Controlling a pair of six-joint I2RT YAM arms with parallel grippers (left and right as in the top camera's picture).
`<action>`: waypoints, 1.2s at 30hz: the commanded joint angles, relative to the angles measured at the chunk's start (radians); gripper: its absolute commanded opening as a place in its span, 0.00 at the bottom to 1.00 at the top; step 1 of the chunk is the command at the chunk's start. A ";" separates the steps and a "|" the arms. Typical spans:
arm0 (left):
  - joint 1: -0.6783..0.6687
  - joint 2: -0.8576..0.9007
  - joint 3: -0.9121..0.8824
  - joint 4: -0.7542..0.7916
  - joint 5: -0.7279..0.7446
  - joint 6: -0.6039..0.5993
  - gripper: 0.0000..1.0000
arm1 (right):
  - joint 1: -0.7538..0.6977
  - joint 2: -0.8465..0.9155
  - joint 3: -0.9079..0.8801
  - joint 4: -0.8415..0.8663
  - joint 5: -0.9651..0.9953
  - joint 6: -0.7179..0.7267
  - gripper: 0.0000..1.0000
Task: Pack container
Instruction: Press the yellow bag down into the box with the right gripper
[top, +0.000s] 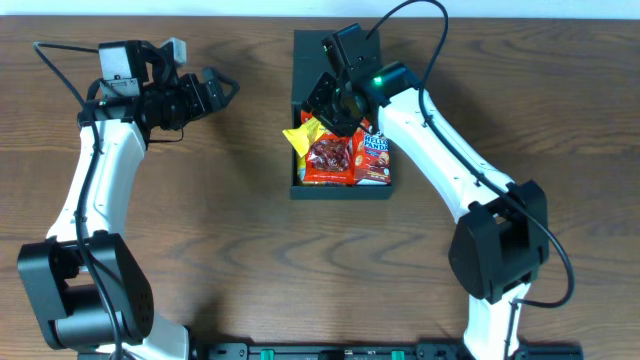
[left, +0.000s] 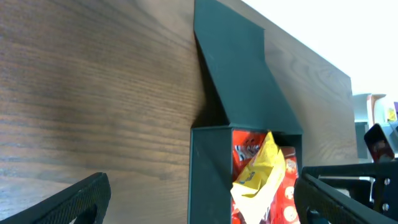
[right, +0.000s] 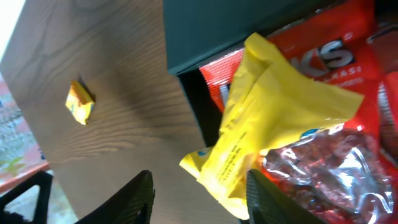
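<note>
The container (top: 340, 191) is a matte black shallow box at the table's middle, with its flap lid (top: 310, 60) lying open on the far side. Inside are red snack packets (top: 330, 160) and a blue-red one (top: 376, 152). A yellow packet (top: 303, 137) leans over the box's left wall. My right gripper (top: 322, 110) is closing on it. In the right wrist view the yellow packet (right: 273, 118) lies between the closing fingers (right: 202, 199), not gripped. My left gripper (top: 222, 92) is open and empty, left of the box. The box (left: 211, 162) and lid (left: 239, 74) show in the left wrist view.
A small yellow wrapped piece (right: 79, 104) lies on the bare wood left of the box, seen only in the right wrist view. The wooden table (top: 200, 220) stretches around the box.
</note>
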 joint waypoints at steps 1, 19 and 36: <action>0.006 0.003 0.007 -0.006 -0.008 0.024 0.95 | 0.006 0.030 0.009 -0.018 0.023 -0.025 0.47; 0.006 0.003 0.007 -0.006 -0.008 0.024 0.95 | -0.013 0.106 0.012 -0.030 -0.182 -0.505 0.02; 0.006 0.003 0.007 -0.007 -0.007 0.023 0.95 | -0.012 0.128 0.011 -0.058 -0.177 -0.871 0.02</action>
